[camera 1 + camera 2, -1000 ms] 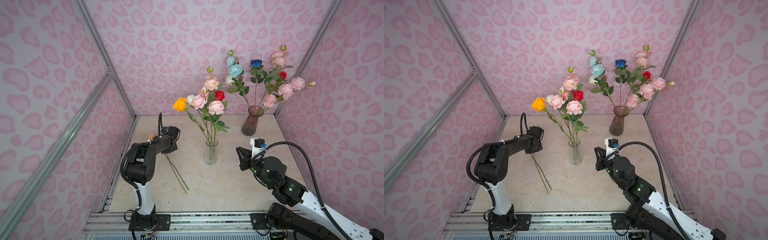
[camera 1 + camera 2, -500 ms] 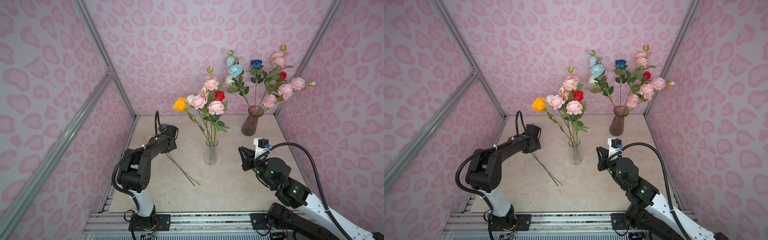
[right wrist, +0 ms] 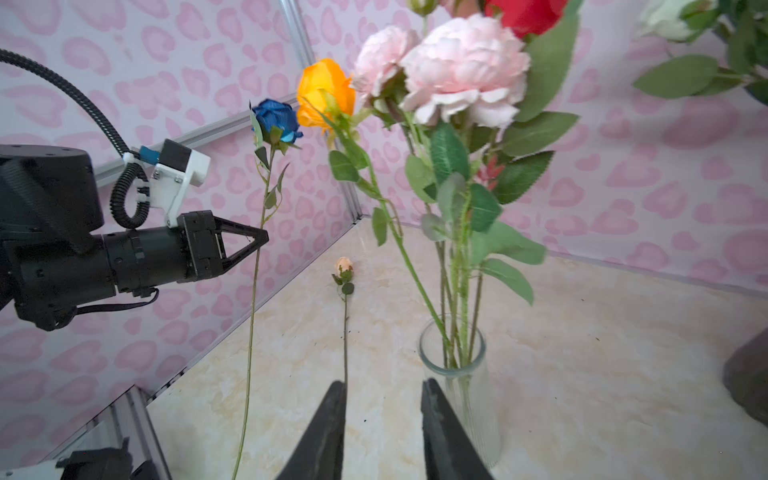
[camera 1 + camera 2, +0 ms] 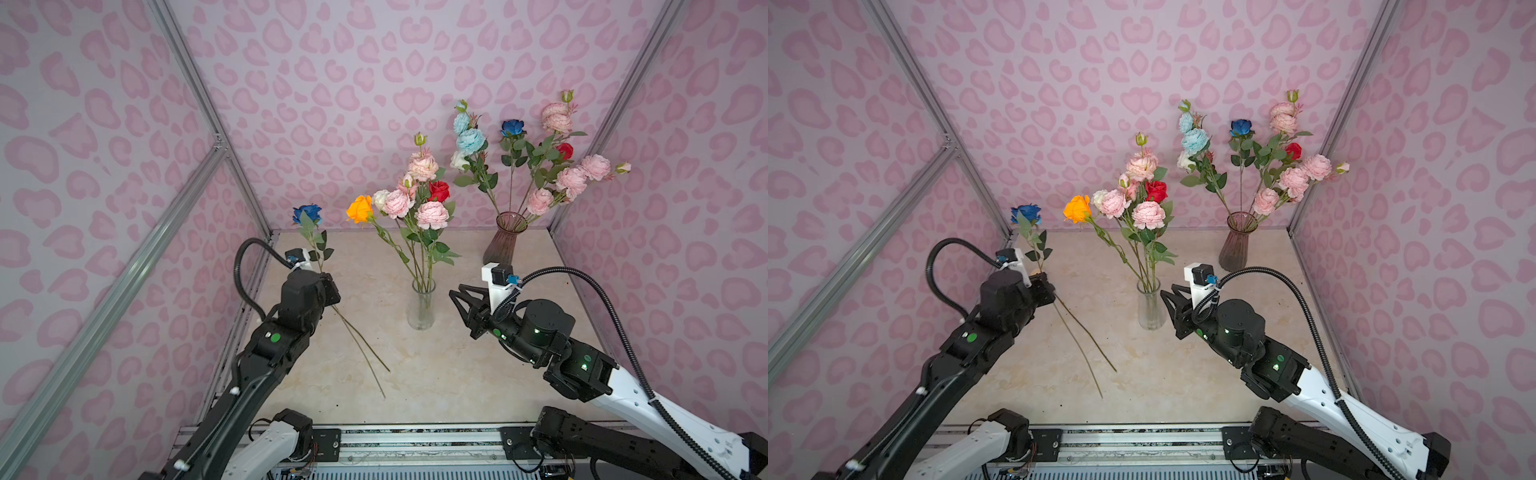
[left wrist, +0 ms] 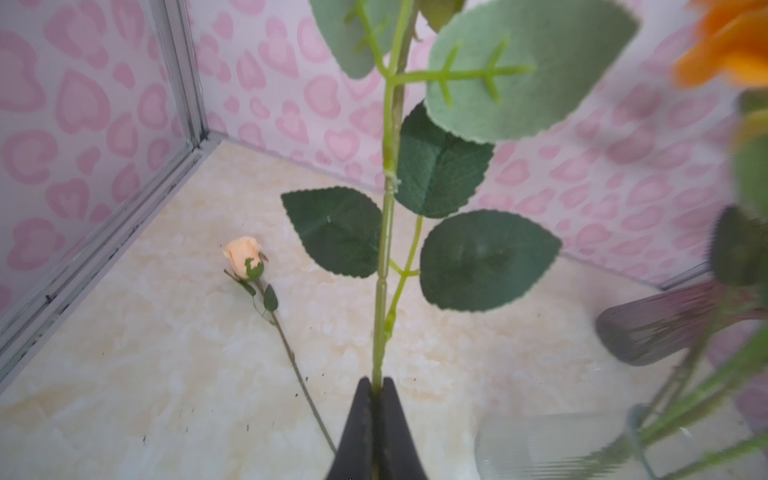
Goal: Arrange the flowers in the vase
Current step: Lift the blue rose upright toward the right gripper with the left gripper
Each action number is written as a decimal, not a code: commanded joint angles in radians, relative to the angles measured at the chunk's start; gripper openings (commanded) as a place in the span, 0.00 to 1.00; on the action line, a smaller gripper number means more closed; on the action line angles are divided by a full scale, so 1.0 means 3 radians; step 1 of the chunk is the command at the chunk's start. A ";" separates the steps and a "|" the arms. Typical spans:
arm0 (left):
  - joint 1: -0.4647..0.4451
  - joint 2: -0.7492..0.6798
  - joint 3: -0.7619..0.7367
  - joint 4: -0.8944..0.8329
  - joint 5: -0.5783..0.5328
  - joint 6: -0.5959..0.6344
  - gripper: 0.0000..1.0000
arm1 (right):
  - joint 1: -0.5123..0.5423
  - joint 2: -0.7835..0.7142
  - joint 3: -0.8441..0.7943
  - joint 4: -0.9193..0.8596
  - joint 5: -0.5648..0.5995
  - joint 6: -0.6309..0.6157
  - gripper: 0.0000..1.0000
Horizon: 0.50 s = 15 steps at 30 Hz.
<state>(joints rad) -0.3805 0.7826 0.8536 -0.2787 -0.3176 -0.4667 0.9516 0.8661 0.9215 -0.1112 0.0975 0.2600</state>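
My left gripper (image 3: pixel 263 239) pinches the blue rose (image 4: pixel 306 214) upright at left-centre, ready for the vase (image 4: pixel 421 309); my right gripper (image 3: pixel 384 386) hangs part-open, empty.

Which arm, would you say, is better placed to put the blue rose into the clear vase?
Left, probably: the left end effector is shut on the stem of the blue rose. The right end effector stands open and empty beside the clear vase.

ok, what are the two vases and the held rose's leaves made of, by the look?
Clear vase: colourless glass or clear plastic, glossy, ribbed; stems show through.
Purple vase: tinted translucent glass, likely; finely ribbed.
Leaves: matte fabric, printed veins, serrated edges.
Stem: smooth moulded plastic, probably.
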 commanded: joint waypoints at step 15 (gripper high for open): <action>-0.0046 -0.0892 -0.0150 0.1105 0.2360 0.0143 0.03 | 0.0928 0.1690 0.1161 0.0437 -0.0315 -0.0190 0.48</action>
<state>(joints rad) -0.3931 0.5064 0.8104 -0.0219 0.2615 -0.3988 1.2213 1.3277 1.2461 -0.0418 0.0299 0.1734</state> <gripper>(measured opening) 0.061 0.479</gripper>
